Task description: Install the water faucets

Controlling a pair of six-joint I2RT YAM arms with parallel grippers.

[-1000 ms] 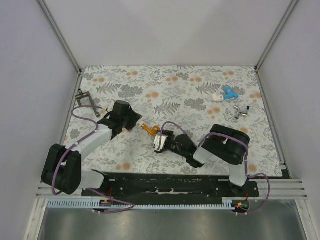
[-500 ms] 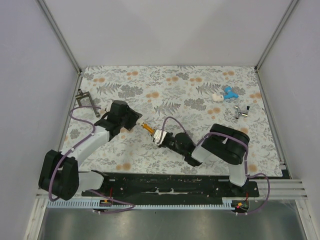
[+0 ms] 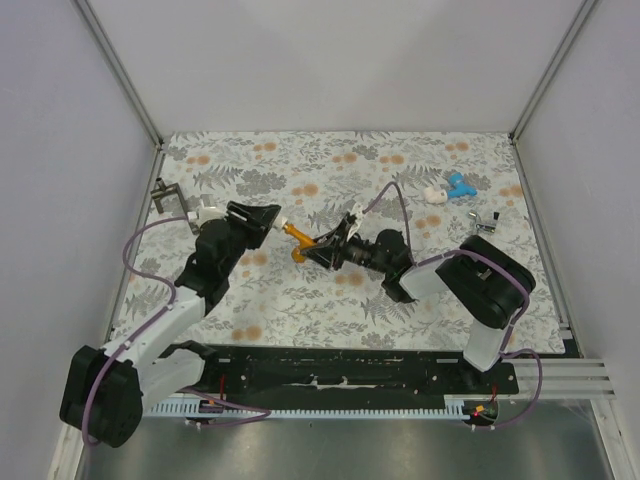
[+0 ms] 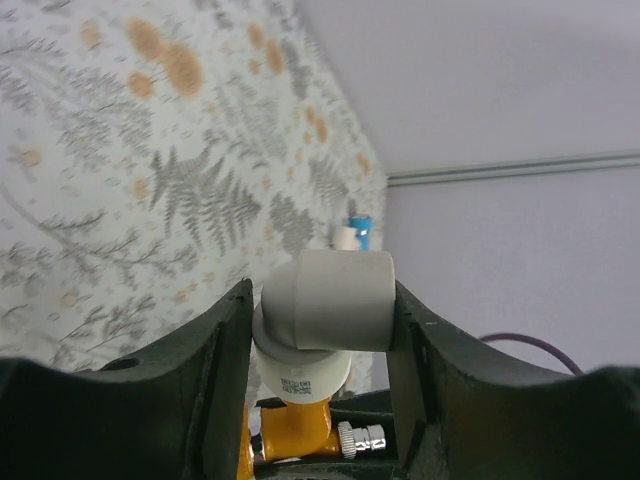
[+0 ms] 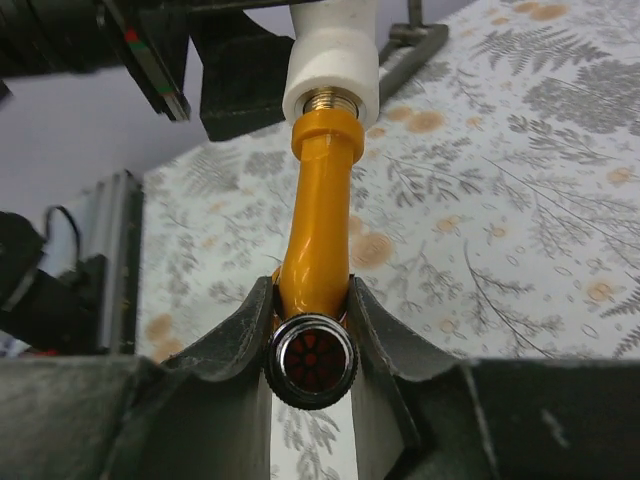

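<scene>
- Orange faucet [image 5: 318, 200] is pinched by the right tool [image 5: 312, 318] above the desk [image 3: 400, 180], its threaded end met with the white elbow fitting [image 4: 330, 300].
- The fitting is clamped by the left tool [image 4: 318, 310].
- Cross-threading is risked if the axes are tilted.

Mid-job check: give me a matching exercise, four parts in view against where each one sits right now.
Parts:
1. orange faucet
2. white elbow fitting
3. blue faucet
4. dark metal handle

Places:
A. lying on the table, far right
B. between the left gripper fingers
C. at the table's left edge
D. between the right gripper fingers

Pairs: 1-D, 2-B, 3-A, 4-C
</scene>
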